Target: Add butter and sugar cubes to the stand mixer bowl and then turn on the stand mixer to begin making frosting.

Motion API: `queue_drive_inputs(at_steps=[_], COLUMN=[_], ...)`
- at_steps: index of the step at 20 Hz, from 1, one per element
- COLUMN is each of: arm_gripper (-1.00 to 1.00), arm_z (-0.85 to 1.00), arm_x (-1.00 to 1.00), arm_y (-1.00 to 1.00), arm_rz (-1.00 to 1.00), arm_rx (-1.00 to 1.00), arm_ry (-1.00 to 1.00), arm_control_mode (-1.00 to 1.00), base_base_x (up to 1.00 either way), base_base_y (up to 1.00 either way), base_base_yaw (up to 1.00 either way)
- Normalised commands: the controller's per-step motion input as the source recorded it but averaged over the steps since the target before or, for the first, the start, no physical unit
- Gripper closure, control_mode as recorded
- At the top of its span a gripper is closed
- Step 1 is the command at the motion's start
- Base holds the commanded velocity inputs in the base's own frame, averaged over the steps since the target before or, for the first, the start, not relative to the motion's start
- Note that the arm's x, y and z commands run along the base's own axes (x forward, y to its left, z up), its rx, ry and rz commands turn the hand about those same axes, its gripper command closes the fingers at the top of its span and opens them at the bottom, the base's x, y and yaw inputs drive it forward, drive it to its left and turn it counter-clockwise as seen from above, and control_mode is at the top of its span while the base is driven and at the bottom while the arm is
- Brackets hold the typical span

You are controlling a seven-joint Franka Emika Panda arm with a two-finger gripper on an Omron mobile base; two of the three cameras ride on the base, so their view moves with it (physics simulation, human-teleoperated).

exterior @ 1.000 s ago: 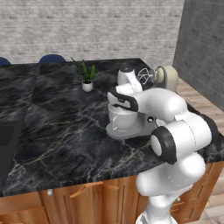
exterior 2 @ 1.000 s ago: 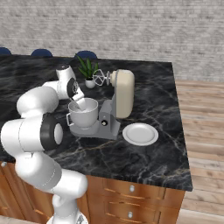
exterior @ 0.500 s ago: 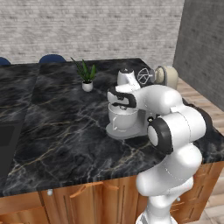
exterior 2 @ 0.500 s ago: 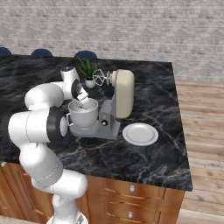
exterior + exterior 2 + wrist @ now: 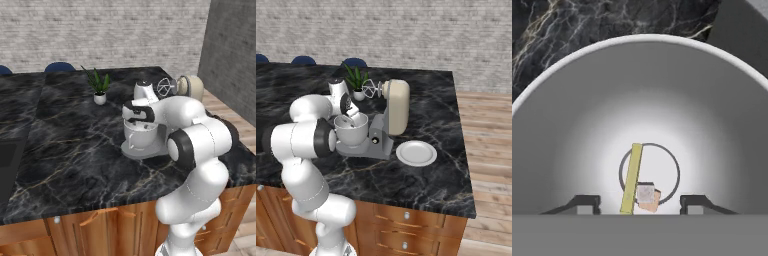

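Hovering claw (image 5: 640,202) in stand mixer bowl (image 5: 572,130) | jaws parted, empty | sugar cubes (image 5: 645,193), butter (image 5: 652,201) between tips

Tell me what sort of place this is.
Most likely a home kitchen, rendered: a dark marble counter over wooden drawers, a stand mixer with its stand mixer bowl beside a white plate, and a small potted plant against a brick wall.
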Motion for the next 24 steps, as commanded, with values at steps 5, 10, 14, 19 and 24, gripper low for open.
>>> queue_drive_inputs(at_steps=[5, 10, 14, 19, 24], arm_gripper=[-1.0, -1.0, -1.0, -1.0, -1.0], arm_z=[0.01, 0.34, 0.64, 0.37, 0.5], arm_x=[0.0, -0.09, -0.29, -0.86, -0.77], arm_y=[0.0, 0.0, -0.06, -0.33, -0.52], arm_rz=[0.0, 0.05, 0.05, 0.15, 0.16], arm_rx=[0.0, 0.0, 0.0, 0.0, 0.0], arm_ry=[0.0, 0.0, -0.02, -0.1, -0.13], arm_control_mode=[-1.0, -1.0, -1.0, -1.0, -1.0], base_base_x=[0.0, 0.0, 0.0, 0.0, 0.0], base_base_y=[0.0, 0.0, 0.0, 0.0, 0.0], base_base_yaw=[0.0, 0.0, 0.0, 0.0, 0.0])
